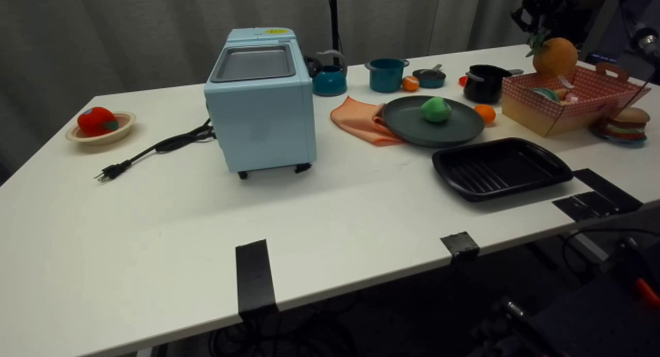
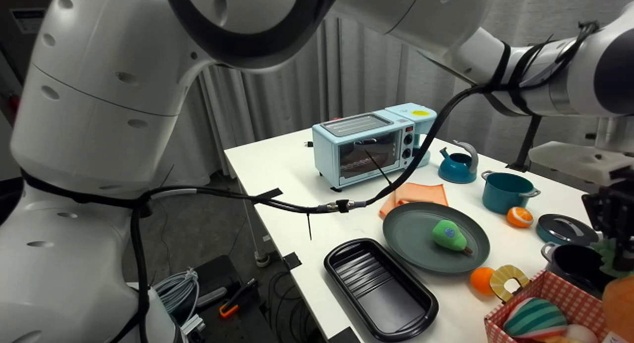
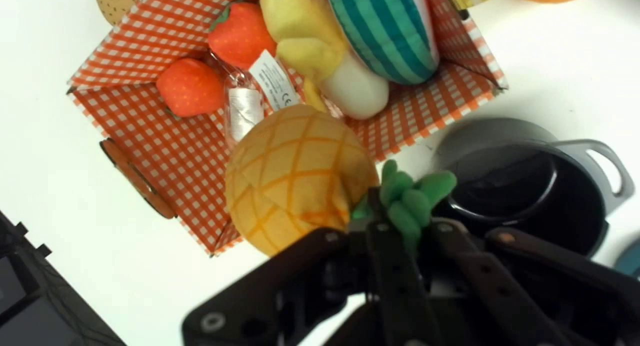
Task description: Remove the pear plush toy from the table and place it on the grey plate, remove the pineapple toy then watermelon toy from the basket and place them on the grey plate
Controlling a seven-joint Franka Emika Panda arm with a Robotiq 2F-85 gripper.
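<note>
The green pear toy (image 1: 436,110) lies on the grey plate (image 1: 405,120); in an exterior view the pear (image 2: 449,235) is off-centre on the plate (image 2: 408,234). My gripper (image 3: 395,221) is shut on the green leaves of the pineapple toy (image 3: 300,176). The pineapple's orange body hangs over the edge of the red-checked basket (image 3: 165,136), and shows in both exterior views (image 1: 555,59) (image 2: 619,306). The striped watermelon toy (image 3: 385,31) lies in the basket beside other plush food; it also shows in an exterior view (image 2: 535,317). The gripper is partly cut off in an exterior view (image 2: 624,254).
A black pot (image 3: 530,191) stands beside the basket. A black baking pan (image 1: 502,166) lies in front of the plate. An orange (image 1: 484,114) sits between plate and basket. A toy burger (image 1: 626,125) is by the basket. A blue toaster oven (image 1: 263,119) stands farther along.
</note>
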